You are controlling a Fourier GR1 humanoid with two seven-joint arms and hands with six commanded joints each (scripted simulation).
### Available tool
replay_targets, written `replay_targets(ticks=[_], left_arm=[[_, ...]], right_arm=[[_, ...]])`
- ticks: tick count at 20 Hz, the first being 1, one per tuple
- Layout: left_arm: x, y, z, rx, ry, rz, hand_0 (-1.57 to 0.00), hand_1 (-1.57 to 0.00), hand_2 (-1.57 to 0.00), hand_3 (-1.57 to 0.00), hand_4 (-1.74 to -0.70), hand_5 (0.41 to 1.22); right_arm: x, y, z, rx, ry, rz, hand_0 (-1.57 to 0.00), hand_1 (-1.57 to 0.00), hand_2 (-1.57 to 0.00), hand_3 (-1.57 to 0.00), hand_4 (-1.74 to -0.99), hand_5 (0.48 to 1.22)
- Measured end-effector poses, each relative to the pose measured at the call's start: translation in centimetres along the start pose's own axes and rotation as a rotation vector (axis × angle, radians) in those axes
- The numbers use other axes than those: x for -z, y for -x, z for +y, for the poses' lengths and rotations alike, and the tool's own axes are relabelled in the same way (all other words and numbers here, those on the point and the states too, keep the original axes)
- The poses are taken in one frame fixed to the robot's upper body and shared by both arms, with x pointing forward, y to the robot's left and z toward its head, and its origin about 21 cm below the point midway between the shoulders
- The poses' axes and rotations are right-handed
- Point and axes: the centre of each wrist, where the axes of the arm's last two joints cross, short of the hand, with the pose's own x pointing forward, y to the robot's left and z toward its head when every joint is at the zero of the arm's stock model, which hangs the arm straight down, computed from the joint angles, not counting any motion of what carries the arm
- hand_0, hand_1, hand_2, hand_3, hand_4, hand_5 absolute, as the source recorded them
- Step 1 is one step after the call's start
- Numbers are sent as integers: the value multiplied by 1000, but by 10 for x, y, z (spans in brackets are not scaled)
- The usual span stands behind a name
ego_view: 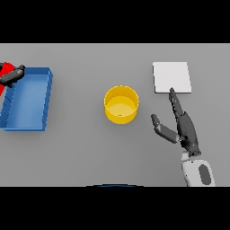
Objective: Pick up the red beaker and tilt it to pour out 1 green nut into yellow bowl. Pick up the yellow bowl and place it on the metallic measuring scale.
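Yellow bowl (121,104) upright, round, tiny green nut (120,116) inside; right robot hand (184,128) wide, fingers straight.

The red beaker (4,74) and left hand (12,75) are cut off at the picture's edge, perhaps gripping.

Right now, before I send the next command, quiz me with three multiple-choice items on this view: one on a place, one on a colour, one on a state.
1. Where is the yellow bowl?
A. in the blue tray
B. on the table between tray and scale
C. on the scale

2. What colour is the beaker at the left robot hand?
A. red
B. green
C. white

3. How is the right robot hand?
A. shut on the bowl
B. open, holding nothing
C. pressing down on the tray

Key: 1 B, the bowl stands on grey table between the blue tray and the scale. 2 A, the red beaker shows at the left edge. 3 B, its fingers are spread beside the bowl, apart from it.
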Motion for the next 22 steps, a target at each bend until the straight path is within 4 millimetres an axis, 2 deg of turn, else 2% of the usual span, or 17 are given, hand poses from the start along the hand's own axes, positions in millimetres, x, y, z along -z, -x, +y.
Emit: replay_targets(ticks=[1,3,7,9,12,13,15,18,22], left_arm=[[-2,3,3,-26,39,0,-601,-550,-522,-539,-976,664],[-3,1,7,54,63,31,-384,-351,-334,-345,-875,644],[-1,5,0,152,67,75,-157,-143,-136,-141,-801,627],[0,1,-3,158,48,54,-100,-91,-87,-90,-783,631],[-1,1,-4,132,25,-12,-51,-46,-44,-45,-779,635],[-3,2,-5,114,27,-39,-40,-37,-35,-36,-784,644],[-6,2,-7,74,35,-77,-25,-23,-22,-23,-793,657],[-9,-4,-14,49,40,-90,-13,-11,-11,-11,-800,673],[-13,-3,-15,46,52,-65,-5,-4,-4,-4,-809,688]], right_arm=[[0,2,1,0,-5,11,1,1,1,1,-1153,670],[0,2,8,10,-10,3,1,1,1,1,-1155,669],[-3,1,4,-25,7,1,1,1,1,1,-1158,665],[-3,6,4,-36,8,21,1,1,1,1,-1154,657],[4,-3,3,-93,12,48,1,1,1,1,-1115,638],[4,-6,5,-113,-14,28,1,1,1,1,-1087,649],[11,-9,0,-172,-117,-12,1,1,1,1,-1088,665],[28,-20,-5,-407,-266,-28,1,1,1,1,-1128,637],[58,-35,1,-687,-444,-105,1,1,1,1,-1150,630]])
